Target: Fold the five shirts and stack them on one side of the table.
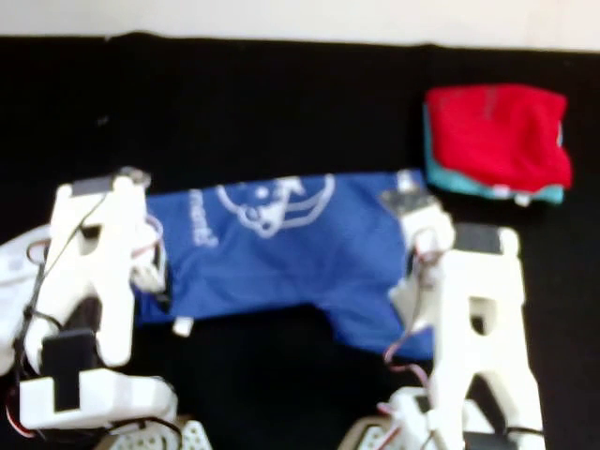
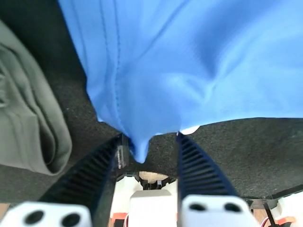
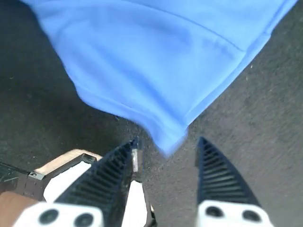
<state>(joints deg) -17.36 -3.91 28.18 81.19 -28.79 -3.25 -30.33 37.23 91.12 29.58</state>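
blue shirt (image 1: pixel 281 244) looks limp and light, best pinched at corners; left gripper (image 2: pixel 150 138) and right gripper (image 3: pixel 169 142) both open, nothing clamped.

A: Arm bodies?
B: White printed shells on left arm (image 1: pixel 94 272) and right arm (image 1: pixel 473 319); black servo blocks, thin red and black cables looping at the joints.
A: Ends?
B: Same on left pincer (image 2: pixel 149 144) and right pincer (image 3: pixel 165 149): black ribbed fingers (image 2: pixel 92 172), white bases with round holes.
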